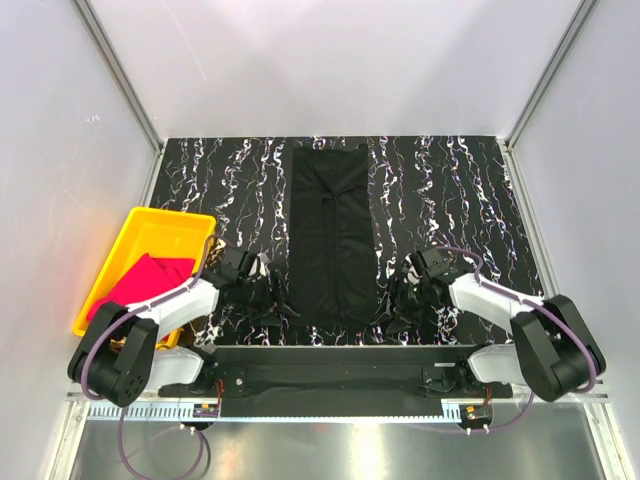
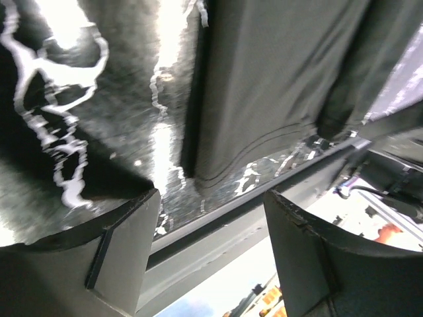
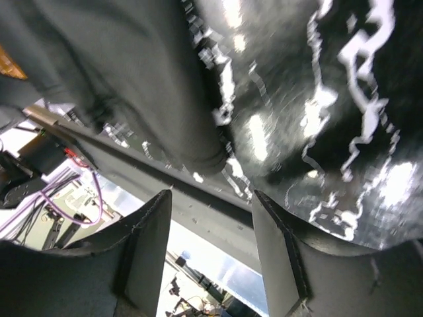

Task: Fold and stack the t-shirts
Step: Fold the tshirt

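Observation:
The black t-shirt (image 1: pixel 331 234) lies folded into a long narrow strip down the middle of the table. Its near hem shows in the left wrist view (image 2: pixel 264 99) and in the right wrist view (image 3: pixel 132 79). The magenta-pink t-shirt (image 1: pixel 142 280) lies crumpled in the yellow tray (image 1: pixel 150 226) at the left. My left gripper (image 1: pixel 268 296) is open and empty, just left of the black shirt's near end. My right gripper (image 1: pixel 403 298) is open and empty, just right of that end. Both sets of fingers (image 2: pixel 125 244) (image 3: pixel 149 244) hold nothing.
The table top is black with white marbling (image 1: pixel 440 190). A dark bar (image 1: pixel 330 355) runs along the near edge between the arm bases. White walls enclose the left, the back and the right.

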You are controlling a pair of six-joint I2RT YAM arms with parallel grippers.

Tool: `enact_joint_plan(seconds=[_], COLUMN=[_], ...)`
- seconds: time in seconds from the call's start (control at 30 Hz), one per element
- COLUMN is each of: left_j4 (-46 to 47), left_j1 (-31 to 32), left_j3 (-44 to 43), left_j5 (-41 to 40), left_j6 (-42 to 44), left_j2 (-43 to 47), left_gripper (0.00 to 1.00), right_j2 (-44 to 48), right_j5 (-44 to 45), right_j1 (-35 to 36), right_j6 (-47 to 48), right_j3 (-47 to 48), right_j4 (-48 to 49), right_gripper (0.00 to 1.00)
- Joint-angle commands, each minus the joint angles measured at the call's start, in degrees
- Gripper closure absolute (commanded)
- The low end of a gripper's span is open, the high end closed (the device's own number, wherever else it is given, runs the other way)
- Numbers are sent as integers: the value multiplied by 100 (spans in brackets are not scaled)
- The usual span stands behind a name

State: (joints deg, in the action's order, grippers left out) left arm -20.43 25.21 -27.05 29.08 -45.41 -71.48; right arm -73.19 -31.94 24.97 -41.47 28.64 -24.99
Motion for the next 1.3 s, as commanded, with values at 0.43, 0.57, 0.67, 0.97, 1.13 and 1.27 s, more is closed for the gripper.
enact_joint_plan(seconds=[0.43,0.57,0.67,0.97,1.13,1.27], left_j4=[522,531,548,689,689,452], left_j1=[10,10,10,10,10,10], left_j3=[437,525,551,499,367,-237], left_j5=[-333,-359,-359,-289,-175,-166], left_j6=[-144,-144,-109,-47,-91,-232], left_j2=[-349,-340,-375,-516,-349,-112], left_gripper=[41,45,54,89,100,100], right_j2=[-660,-881,-899,-1022,-1005,-820], right_j5=[285,101,57,-40,-180,12], right_j1=[43,43,43,43,43,43], right_j6=[-107,-98,-106,-151,-177,-177], right_j3=[18,-8,-60,-8,132,667], right_j4=[970,1102,1102,1093,1076,795], right_gripper=[53,59,66,84,100,100])
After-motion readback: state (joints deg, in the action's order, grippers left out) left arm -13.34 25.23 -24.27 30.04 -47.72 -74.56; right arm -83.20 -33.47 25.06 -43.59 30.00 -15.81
